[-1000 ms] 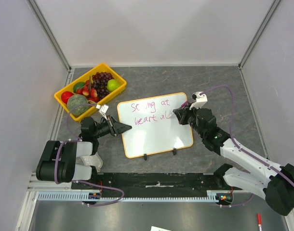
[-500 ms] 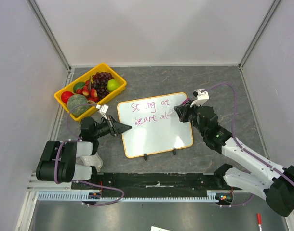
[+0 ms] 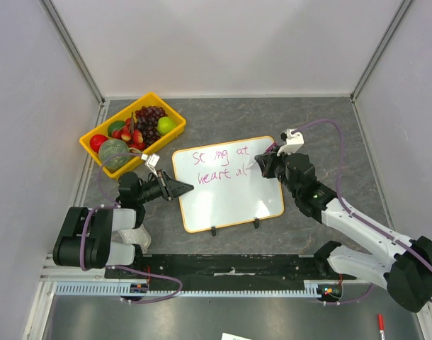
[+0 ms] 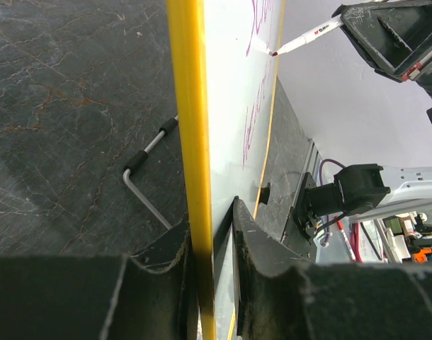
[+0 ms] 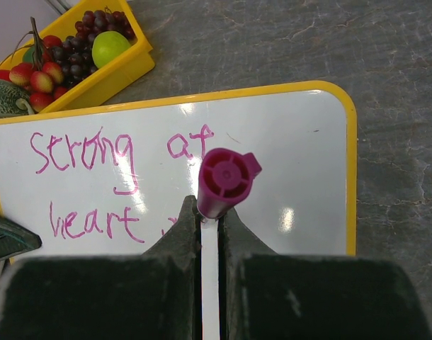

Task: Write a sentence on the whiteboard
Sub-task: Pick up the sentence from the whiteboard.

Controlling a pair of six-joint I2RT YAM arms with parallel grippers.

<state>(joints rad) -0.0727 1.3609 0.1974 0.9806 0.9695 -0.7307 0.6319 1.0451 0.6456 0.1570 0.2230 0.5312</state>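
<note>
Grey tabletop (image 3: 273,120) w/ whiteboard (image 3: 234,202): our sentence (image 5: 81,152) reads "Strong at heart al", so we reckon 2nd line's unfinished. L gripper (image 3: 186,188) pinches board's frame; R gripper (image 5: 207,216) clamps marker (image 5: 223,180).

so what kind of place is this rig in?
Probably a robot test cell: plain white walls box in a dark table, a left arm and right arm are mounted at its near edge, and props sit on it, a fruit tray and a whiteboard.

Bright even light, glare on whiteboard (image 5: 294,163)
</note>
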